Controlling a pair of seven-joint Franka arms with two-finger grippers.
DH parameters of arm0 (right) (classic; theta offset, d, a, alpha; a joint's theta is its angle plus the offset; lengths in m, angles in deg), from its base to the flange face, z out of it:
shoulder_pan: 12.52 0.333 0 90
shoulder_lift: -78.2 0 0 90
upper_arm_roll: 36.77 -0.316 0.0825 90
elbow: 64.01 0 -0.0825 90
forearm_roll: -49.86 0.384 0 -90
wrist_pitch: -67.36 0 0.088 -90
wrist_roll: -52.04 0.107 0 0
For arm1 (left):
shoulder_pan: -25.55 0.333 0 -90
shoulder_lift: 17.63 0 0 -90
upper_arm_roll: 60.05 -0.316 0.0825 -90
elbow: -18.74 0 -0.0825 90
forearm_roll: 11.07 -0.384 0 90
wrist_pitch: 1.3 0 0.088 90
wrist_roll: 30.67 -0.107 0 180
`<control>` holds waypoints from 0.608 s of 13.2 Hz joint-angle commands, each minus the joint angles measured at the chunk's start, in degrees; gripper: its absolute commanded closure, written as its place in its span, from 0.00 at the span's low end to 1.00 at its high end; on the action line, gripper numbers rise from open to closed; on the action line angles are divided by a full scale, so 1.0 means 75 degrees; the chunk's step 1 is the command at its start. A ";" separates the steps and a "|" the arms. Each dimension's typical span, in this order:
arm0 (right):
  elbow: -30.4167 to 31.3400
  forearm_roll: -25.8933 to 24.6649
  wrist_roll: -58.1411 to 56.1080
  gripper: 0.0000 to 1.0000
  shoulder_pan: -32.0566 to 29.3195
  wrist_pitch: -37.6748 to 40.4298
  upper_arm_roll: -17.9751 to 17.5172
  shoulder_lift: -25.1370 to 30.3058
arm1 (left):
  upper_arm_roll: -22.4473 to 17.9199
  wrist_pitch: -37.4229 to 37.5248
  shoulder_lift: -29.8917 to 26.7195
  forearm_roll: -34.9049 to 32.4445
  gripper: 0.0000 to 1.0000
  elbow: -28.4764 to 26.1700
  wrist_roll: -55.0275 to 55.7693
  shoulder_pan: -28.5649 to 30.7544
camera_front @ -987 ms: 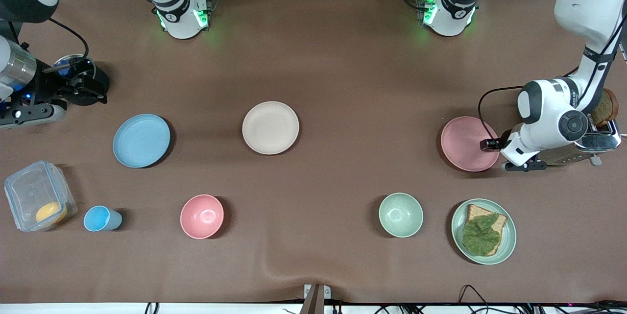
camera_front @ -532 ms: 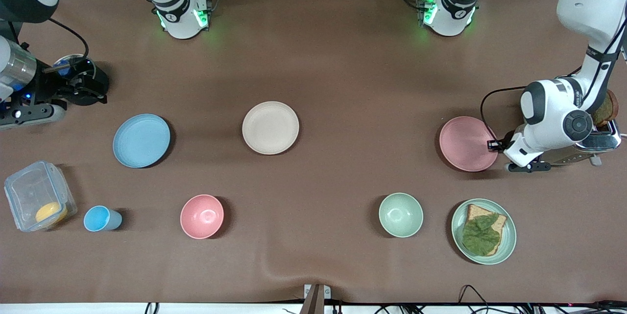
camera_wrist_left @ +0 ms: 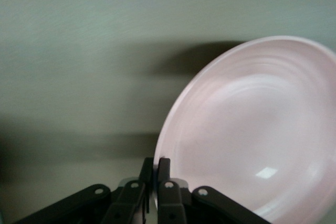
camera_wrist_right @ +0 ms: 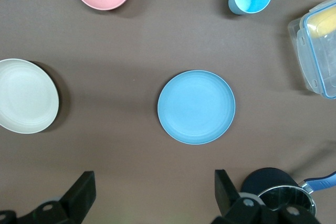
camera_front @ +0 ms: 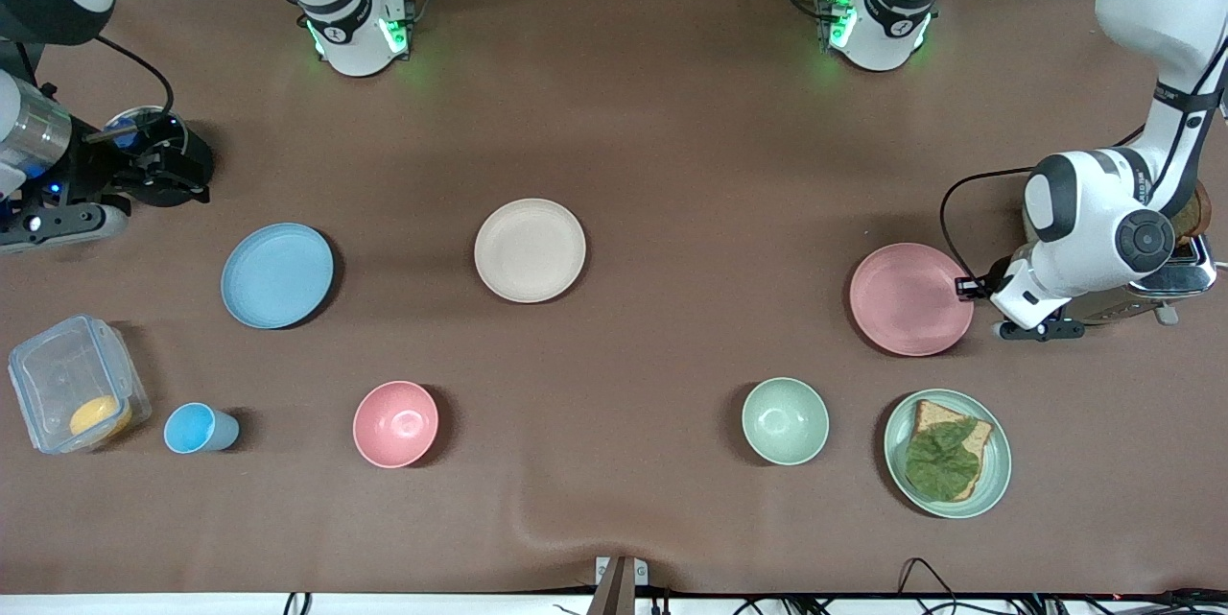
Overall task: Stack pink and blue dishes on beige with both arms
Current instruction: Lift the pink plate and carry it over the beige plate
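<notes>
The pink plate (camera_front: 909, 298) (camera_wrist_left: 252, 129) lies toward the left arm's end of the table. My left gripper (camera_front: 964, 286) (camera_wrist_left: 156, 163) is shut on its rim, on the edge beside the toaster. The blue plate (camera_front: 276, 274) (camera_wrist_right: 196, 106) lies toward the right arm's end, and the beige plate (camera_front: 530, 249) (camera_wrist_right: 25, 96) sits at mid-table with nothing on it. My right gripper (camera_front: 187, 178) (camera_wrist_right: 152, 182) hangs open and empty in the air, over the table by the black pot and beside the blue plate.
A toaster (camera_front: 1151, 284) holding toast stands right by the left gripper. A green plate with a sandwich (camera_front: 948, 453), a green bowl (camera_front: 785, 420), a pink bowl (camera_front: 395, 423), a blue cup (camera_front: 197, 428) and a clear container (camera_front: 77, 383) line the nearer side. A black pot (camera_wrist_right: 273, 187) sits under the right gripper.
The left gripper has shut on the pink plate's rim. The plate has shifted slightly nearer the front camera and toward mid-table. The right arm has not moved.
</notes>
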 commanded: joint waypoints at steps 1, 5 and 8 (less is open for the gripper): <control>-0.0158 -0.0019 -0.0032 0.00 -0.0155 0.0113 -0.0081 -0.0090 | 0.0671 0.1259 -0.0322 0.0460 1.00 0.0870 0.0062 0.0035; -0.0158 -0.0019 -0.0032 0.00 -0.0179 0.0113 -0.0081 -0.0113 | 0.1959 0.2283 -0.0229 0.0566 1.00 0.2091 0.1055 -0.0082; -0.0158 -0.0019 -0.0032 0.00 -0.0202 0.0113 -0.0081 -0.0125 | 0.2653 0.2272 0.0121 0.0554 1.00 0.2607 0.2728 -0.0933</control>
